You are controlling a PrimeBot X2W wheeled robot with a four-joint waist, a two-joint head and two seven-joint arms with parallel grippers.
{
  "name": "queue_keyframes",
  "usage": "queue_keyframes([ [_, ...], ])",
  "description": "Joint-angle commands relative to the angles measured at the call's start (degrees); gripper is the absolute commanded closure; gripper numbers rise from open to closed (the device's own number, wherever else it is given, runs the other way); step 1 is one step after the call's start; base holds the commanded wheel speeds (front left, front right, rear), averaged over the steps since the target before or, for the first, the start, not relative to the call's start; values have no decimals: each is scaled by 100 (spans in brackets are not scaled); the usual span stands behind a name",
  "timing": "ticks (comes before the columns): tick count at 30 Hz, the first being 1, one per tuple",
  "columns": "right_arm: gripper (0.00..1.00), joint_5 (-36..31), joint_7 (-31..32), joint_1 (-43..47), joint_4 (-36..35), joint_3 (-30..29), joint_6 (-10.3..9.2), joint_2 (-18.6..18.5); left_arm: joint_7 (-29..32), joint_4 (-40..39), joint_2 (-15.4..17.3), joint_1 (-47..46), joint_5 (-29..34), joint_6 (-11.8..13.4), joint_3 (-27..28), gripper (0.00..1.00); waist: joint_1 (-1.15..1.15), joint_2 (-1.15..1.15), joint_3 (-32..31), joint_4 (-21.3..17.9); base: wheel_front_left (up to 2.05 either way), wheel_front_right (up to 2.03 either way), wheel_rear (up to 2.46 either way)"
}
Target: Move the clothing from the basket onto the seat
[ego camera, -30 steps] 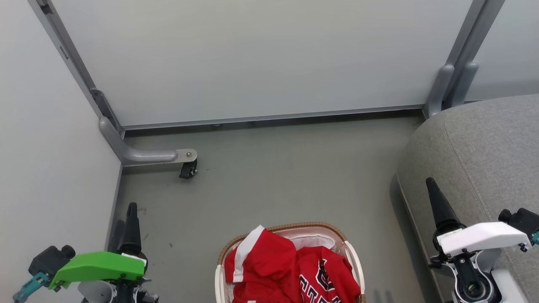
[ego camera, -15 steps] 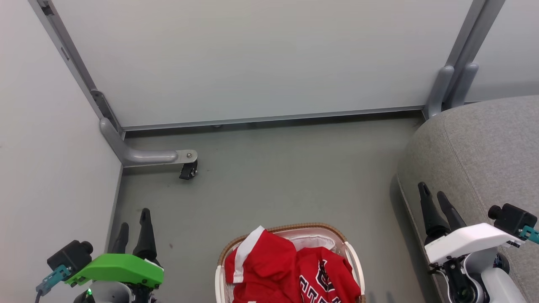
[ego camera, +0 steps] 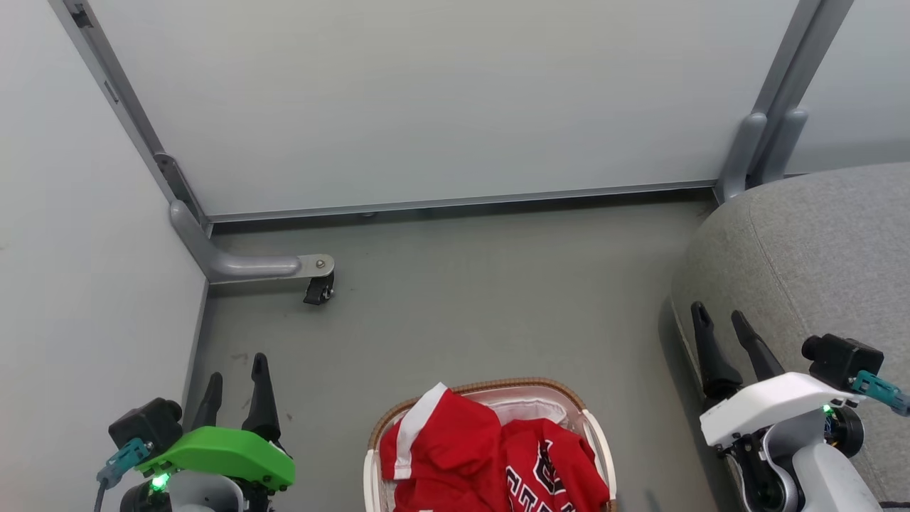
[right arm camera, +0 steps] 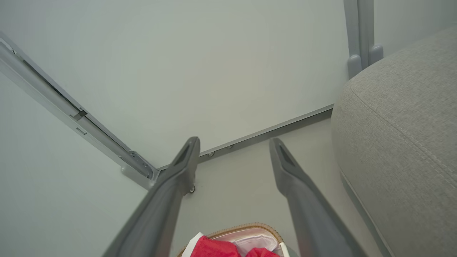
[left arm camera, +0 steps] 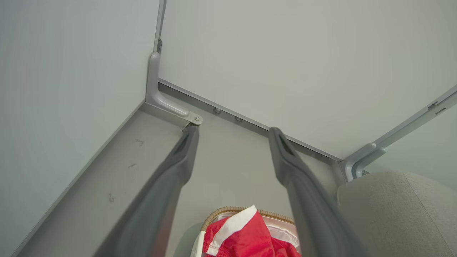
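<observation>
The red clothing [ego camera: 490, 459] lies heaped in the basket [ego camera: 596, 441] on the floor at the bottom middle of the head view; one piece has white trim, the other black-and-white lettering. The same clothing [left arm camera: 246, 237] and basket rim [left arm camera: 228, 210] show low in the left wrist view, and the clothing [right arm camera: 217, 248] peeks in at the bottom of the right wrist view. The grey seat [ego camera: 817, 249] stands at the right. My left gripper [ego camera: 236, 370] is open, left of the basket and above the floor. My right gripper [ego camera: 718, 316] is open beside the seat's edge, holding nothing.
Pale partition panels close off the back and left. A grey metal foot with a black caster [ego camera: 318, 288] sticks out onto the floor at the left. Grey upright posts [ego camera: 764, 149] stand behind the seat. Bare floor [ego camera: 483, 299] lies beyond the basket.
Both grippers have turned at the wrist, so two fingers now show side by side on each. The left gripper shifted right and the right gripper shifted left, towards the basket. The clothing has not moved.
</observation>
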Motion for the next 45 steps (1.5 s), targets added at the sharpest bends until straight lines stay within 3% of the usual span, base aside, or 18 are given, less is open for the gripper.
queue_keyframes([
  [1,0,-206,-61,-92,-54,-5,2,-21,-53,-21,28,-151,198,51,-26,0,0,0,-2,3,0,0,0],
  [21,0,-1498,-355,289,-52,25,3,136,-340,89,-33,138,1269,248,-214,0,0,0,-74,24,0,0,0],
  [45,0,-2553,-643,589,-14,66,3,176,-631,203,-63,455,2356,335,-153,0,0,0,-114,-78,0,0,0],
])
